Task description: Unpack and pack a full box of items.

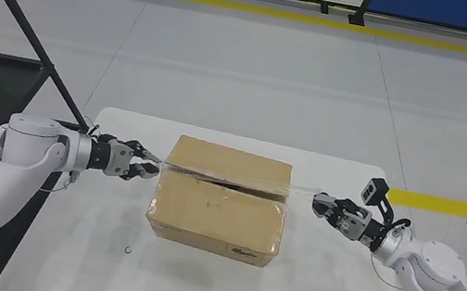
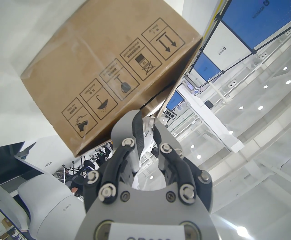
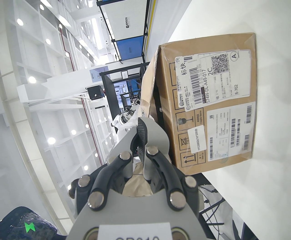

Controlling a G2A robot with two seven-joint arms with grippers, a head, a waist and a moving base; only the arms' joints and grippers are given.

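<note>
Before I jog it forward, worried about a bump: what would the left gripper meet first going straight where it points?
Probably the cardboard box: the left gripper, pinching clear tape, points at its near end around top-edge height, so it might skim over the flaps instead.

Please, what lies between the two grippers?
The cardboard box stands between the left gripper and the right gripper; a thin clear strip, likely tape, runs across its top, seen in the top view.
</note>
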